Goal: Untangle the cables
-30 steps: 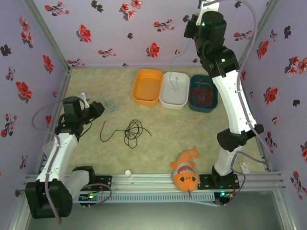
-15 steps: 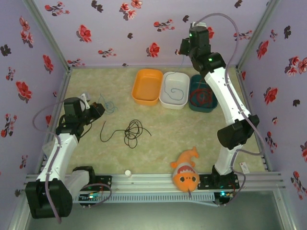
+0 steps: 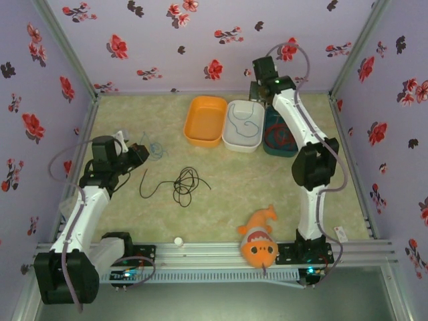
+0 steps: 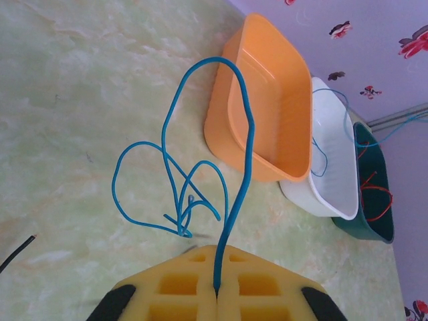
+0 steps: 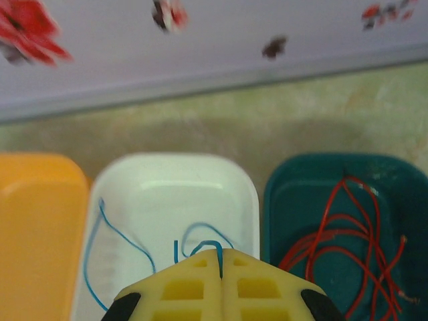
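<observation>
My left pincer (image 3: 143, 151) sits over the left side of the counter (image 3: 234, 177), its yellow pads pressed together on the first blue cable (image 3: 153, 147). In my left wrist view that pincer (image 4: 217, 291) nips the first blue cable (image 4: 248, 134) right at the seam. From there the wire rises in a tall arch, then drops to a few loose loops lying on the counter just ahead of the pads.

My right pincer (image 3: 256, 95) reaches to the far side, above the far end of the white tray (image 3: 229, 141). Its pads are together too, clamped on the second blue cable (image 3: 232, 122). From my right wrist, the pincer (image 5: 221, 258) grips the second blue cable (image 5: 128, 239) (a very thin strand). The cable trails down and curls across the floor of the white tray (image 5: 174, 164).

The three trays stand side by side along the far edge: the orange tray (image 3: 198, 101) on the left, the white one in the middle and the teal tray (image 3: 283, 152) on the right. The red cable (image 3: 281, 134) lies coiled inside the teal tray. The black cable (image 3: 184, 184) lies on the open counter, well apart from the trays, to the right of my left pincer. It has a coil at its right and a loose tail running left.

An orange fish toy (image 3: 259, 242) rests at the near edge, by my right base.
</observation>
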`<state>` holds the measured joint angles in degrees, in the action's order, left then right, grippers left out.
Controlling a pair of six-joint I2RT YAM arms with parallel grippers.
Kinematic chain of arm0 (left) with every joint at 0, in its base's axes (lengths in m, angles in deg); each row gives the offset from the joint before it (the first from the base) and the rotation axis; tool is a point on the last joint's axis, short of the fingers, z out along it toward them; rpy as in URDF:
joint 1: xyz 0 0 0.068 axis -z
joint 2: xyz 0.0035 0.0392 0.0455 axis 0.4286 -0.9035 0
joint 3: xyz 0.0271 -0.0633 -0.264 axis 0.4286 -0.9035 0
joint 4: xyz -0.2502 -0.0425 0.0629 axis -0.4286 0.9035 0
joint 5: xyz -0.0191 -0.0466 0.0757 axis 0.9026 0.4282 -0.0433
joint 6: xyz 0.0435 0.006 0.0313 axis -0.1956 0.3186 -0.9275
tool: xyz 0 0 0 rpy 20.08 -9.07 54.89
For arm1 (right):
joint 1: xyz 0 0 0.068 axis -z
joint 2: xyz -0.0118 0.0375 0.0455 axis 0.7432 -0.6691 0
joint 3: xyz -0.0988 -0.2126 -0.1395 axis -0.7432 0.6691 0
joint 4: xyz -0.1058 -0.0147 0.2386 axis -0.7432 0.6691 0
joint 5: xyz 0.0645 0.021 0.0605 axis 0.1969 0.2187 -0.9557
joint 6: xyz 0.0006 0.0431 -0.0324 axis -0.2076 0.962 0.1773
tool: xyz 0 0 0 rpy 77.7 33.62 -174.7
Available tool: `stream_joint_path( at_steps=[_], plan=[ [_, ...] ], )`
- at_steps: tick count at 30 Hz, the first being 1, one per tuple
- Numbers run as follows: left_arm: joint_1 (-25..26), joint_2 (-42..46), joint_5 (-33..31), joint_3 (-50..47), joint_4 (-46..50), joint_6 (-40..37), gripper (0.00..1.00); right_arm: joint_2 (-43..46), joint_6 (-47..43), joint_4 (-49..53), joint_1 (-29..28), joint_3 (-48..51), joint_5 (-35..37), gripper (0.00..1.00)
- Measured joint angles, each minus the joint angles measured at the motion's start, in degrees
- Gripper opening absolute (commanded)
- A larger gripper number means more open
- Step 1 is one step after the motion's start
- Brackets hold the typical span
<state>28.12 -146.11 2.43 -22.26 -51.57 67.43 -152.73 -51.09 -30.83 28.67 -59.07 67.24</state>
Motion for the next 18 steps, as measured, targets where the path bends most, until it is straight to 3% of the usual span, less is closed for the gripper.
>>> stream_joint_path(
  at_steps=[18],
  plan=[
    [4.7,-1.6,-0.8,3.7,1.5,-1.4,0.00,-11.1,-1.6,4.9,-1.7,0.0,-5.7,0.00]
  ],
)
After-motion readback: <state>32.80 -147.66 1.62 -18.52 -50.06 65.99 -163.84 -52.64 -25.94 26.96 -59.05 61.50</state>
